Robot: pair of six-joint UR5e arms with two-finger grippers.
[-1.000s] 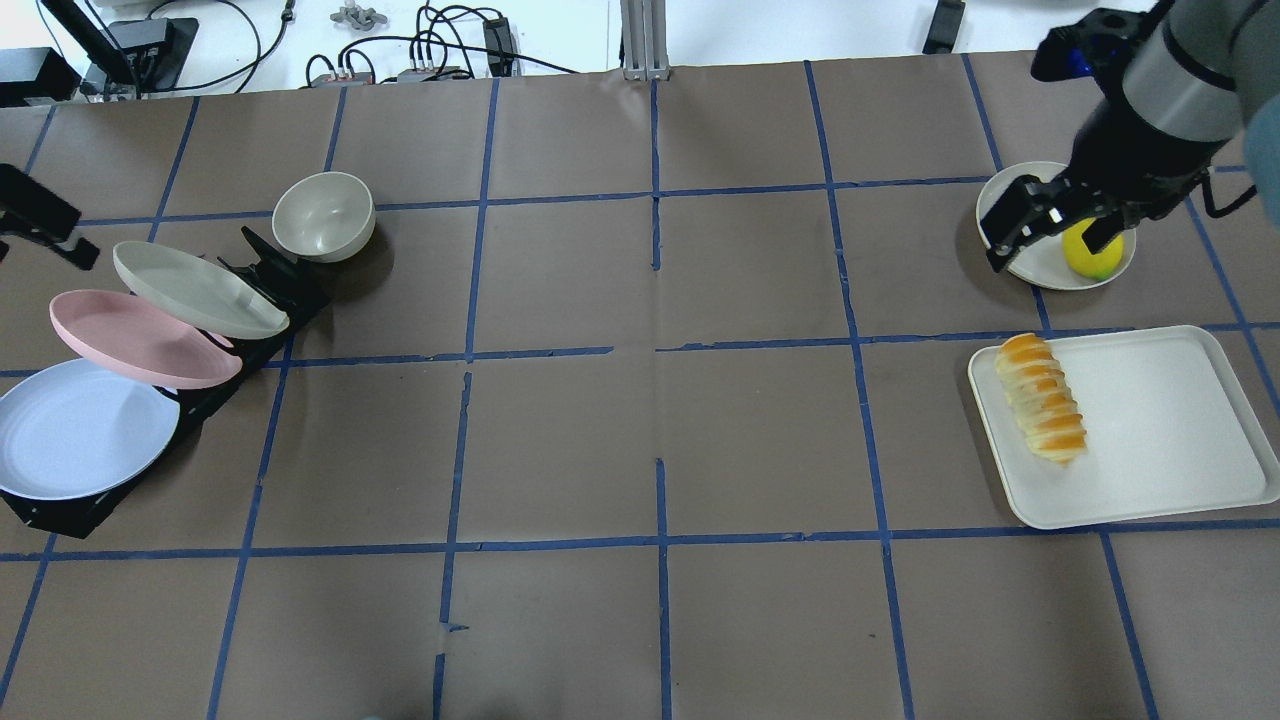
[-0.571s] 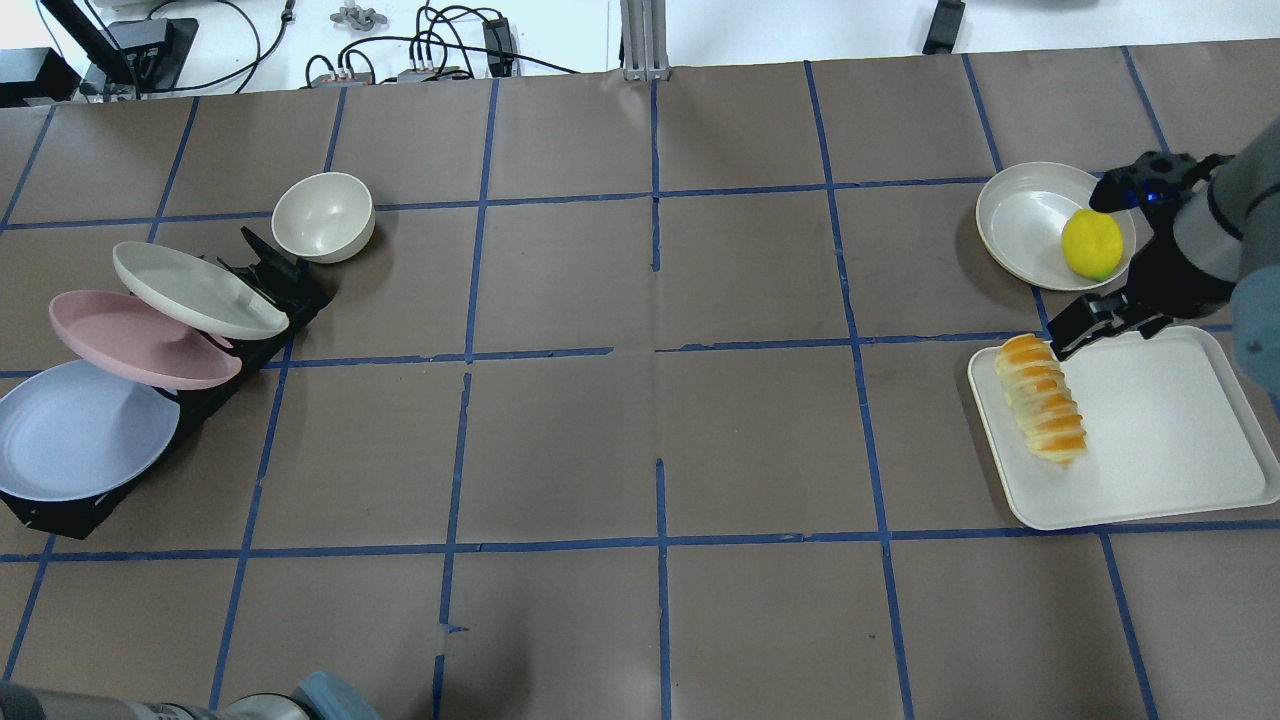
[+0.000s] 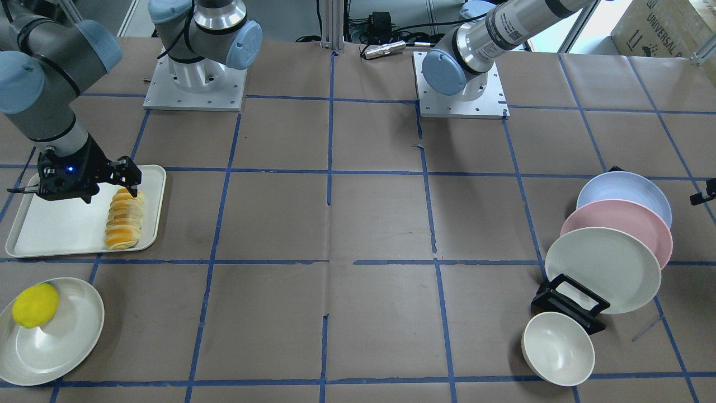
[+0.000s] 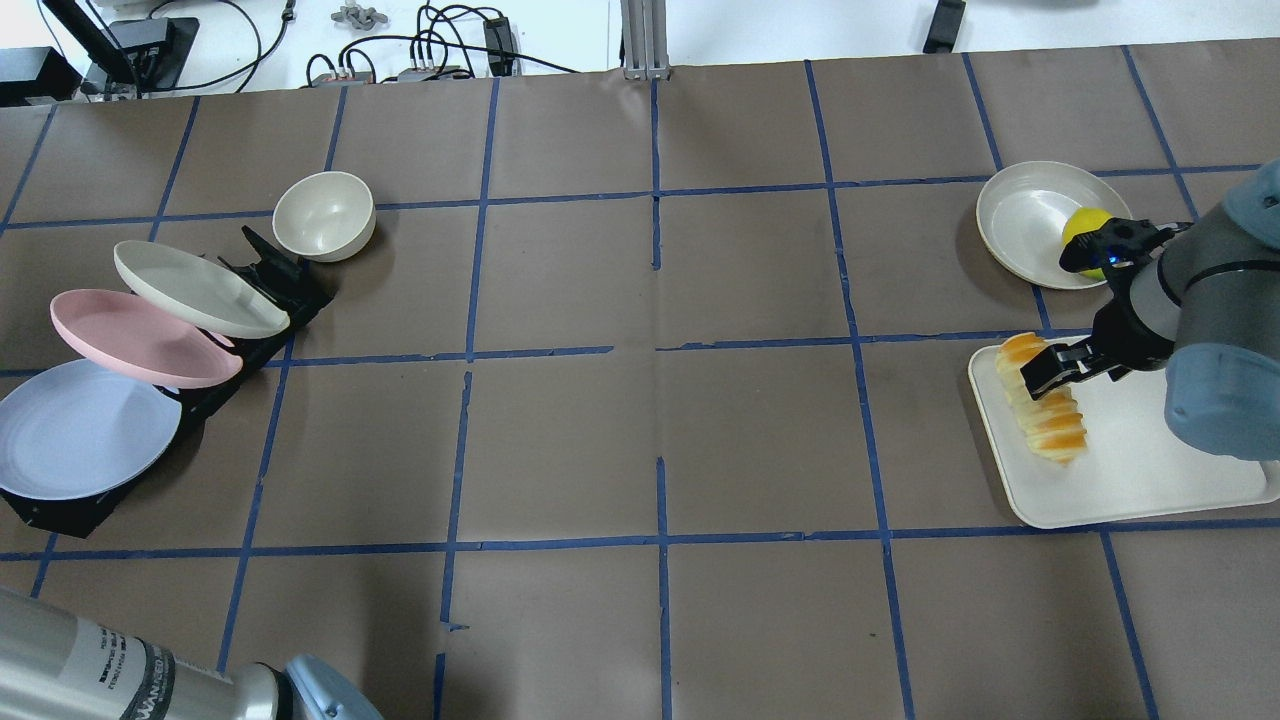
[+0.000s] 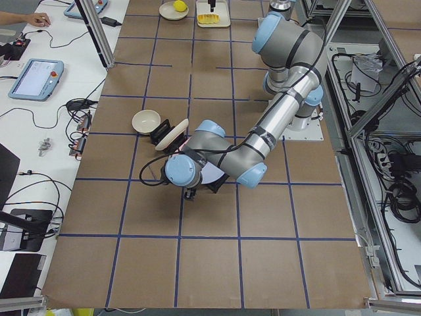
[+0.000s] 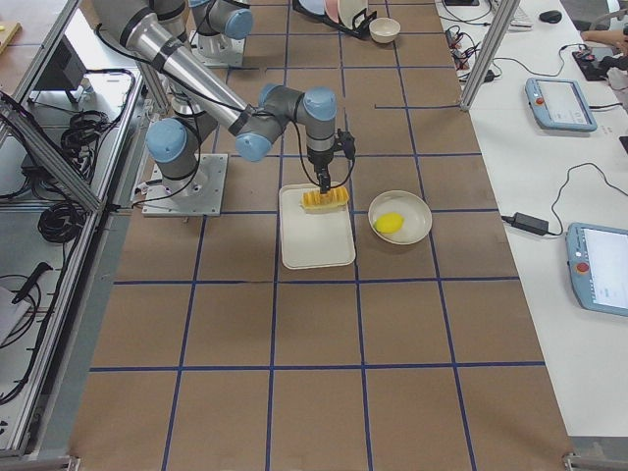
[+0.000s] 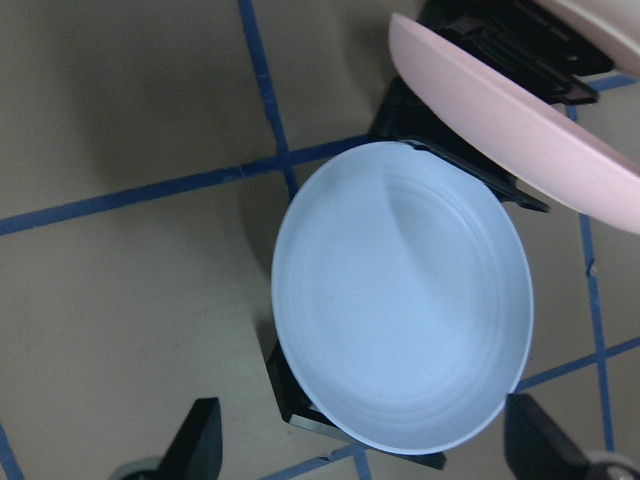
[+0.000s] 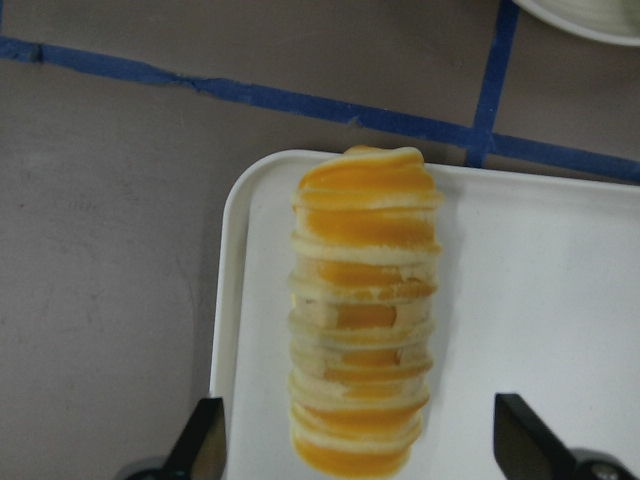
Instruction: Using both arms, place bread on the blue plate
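Tabletop (image 7: pixel 120 200) wrist-views: left tool (image 7: pixel 365 445) spread over blue plate (image 7: pixel 400 300), right tool (image 8: pixel 362 442) spread over bread (image 8: pixel 365 300).

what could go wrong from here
The bread lies at the edge of the tray; the open right gripper, closing on it, may push it off or split its slices. The blue plate leans in the rack close under the pink plate; the left gripper may drag both.

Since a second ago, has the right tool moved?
Yes. In the overhead view the right tool left the cream plate with the lemon, coming toward the robot, and now hangs open over the bread.
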